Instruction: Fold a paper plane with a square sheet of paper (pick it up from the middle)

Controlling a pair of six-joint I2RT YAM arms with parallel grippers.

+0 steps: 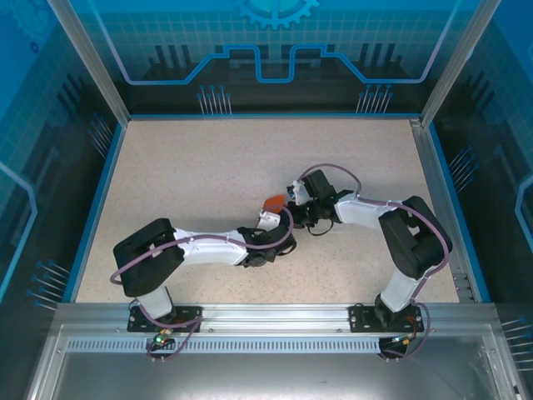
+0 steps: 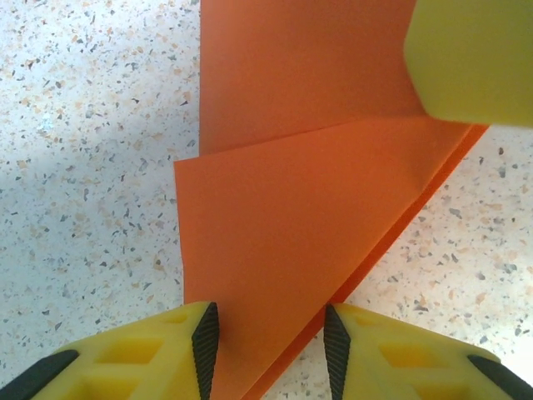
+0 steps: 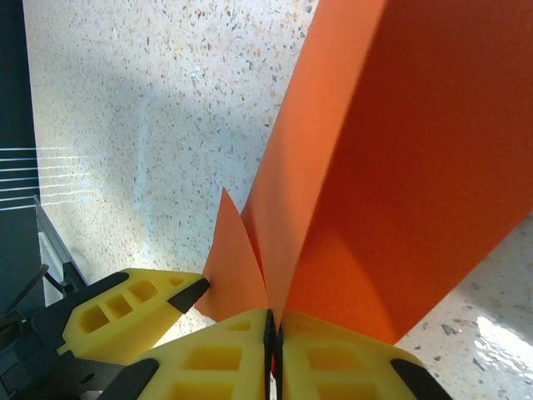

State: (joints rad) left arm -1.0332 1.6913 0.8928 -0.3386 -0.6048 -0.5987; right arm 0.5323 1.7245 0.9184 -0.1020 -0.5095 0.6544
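Right wrist: orange paper [image 3: 400, 167] between right fingers [image 3: 212, 360]

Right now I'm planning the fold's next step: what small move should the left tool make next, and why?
Probably close the left tool gently on the orange paper. Its jaws stand apart astride the folded corner, while the right tool is pinched shut on the same paper, so a second grip would likely steady the fold.

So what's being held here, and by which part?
The right gripper is shut on the folded orange paper, pinching the crease where its flaps meet. The left gripper stands open around one corner, not gripping.
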